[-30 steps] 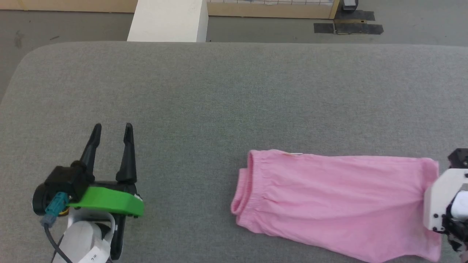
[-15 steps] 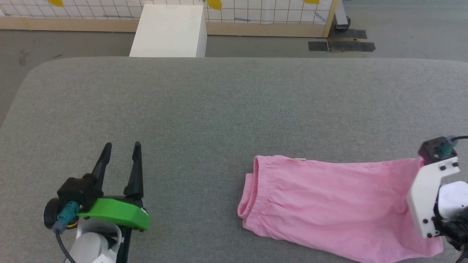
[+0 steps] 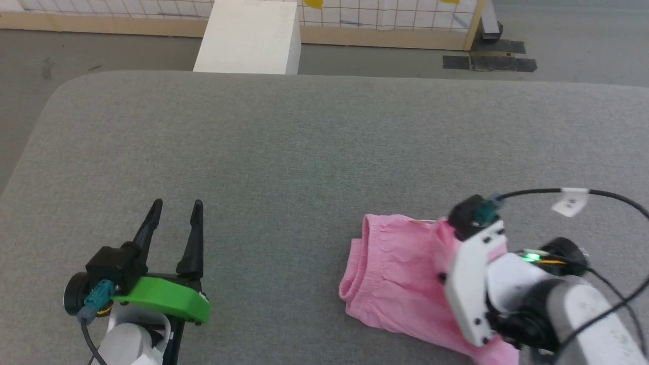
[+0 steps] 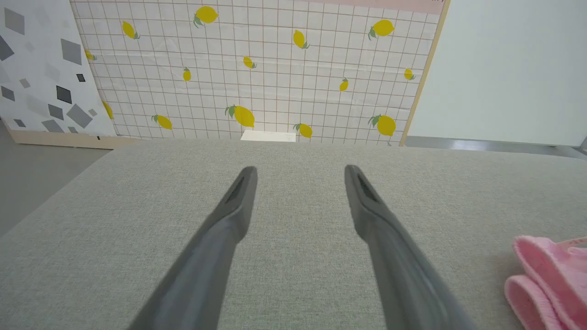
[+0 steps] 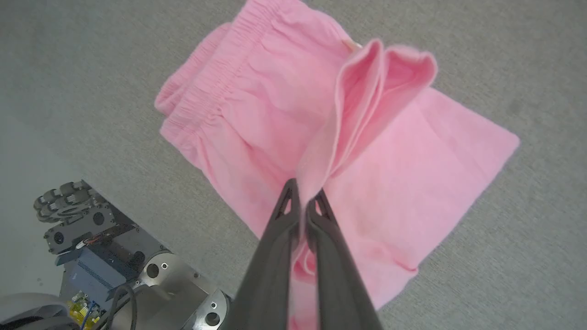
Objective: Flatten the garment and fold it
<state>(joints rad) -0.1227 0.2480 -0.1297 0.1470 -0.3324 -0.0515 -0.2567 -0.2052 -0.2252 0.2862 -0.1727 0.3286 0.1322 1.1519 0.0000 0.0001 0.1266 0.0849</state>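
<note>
Right gripper (image 5: 303, 198) is pinched shut on a lifted hem fold of the garment (image 5: 247, 114), which lies on the grey padded surface (image 3: 304, 142); left gripper (image 3: 175, 205) sits spread and empty, well apart; cloth is judged light, limp and drapey; best held at hem edges or waistband corners.

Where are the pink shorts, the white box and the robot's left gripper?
shorts (image 3: 395, 263): head view, on the cloth just past the gathered waistband.
white box (image 3: 248, 38): head view, on its top face.
left gripper (image 3: 177, 204): head view, midway between its two spread fingertips.
</note>
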